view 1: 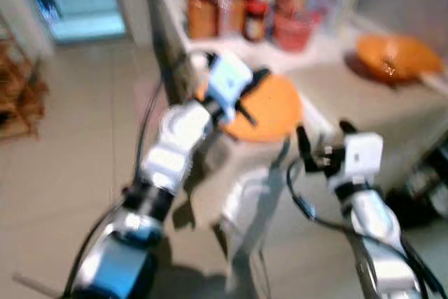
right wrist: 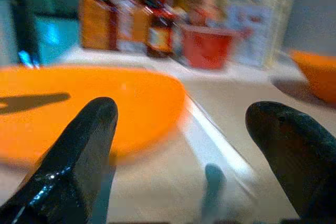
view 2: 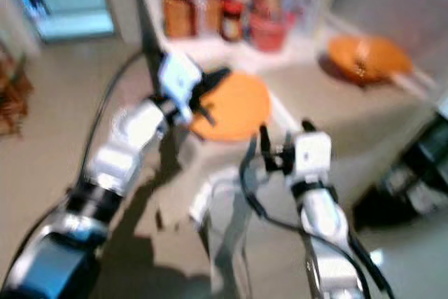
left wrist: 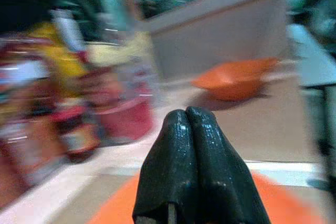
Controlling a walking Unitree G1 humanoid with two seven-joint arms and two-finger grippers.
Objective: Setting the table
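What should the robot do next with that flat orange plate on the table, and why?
Probably leave the flat round orange plate on the pale grey table and move the left claw away. The left claw is shut on nothing, above the plate, and the plate sits at the table's corner, partly over the edge. The right claw is open beside it.

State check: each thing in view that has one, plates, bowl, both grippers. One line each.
orange plate: at the table's near edge, left gripper's fingers over its rim.
orange bowl: upright on the table, far right, untouched.
red cup: upright among the jars at the back.
left gripper: shut, fingertips pressed together above the plate.
right gripper: open, holding nothing, just short of the table.
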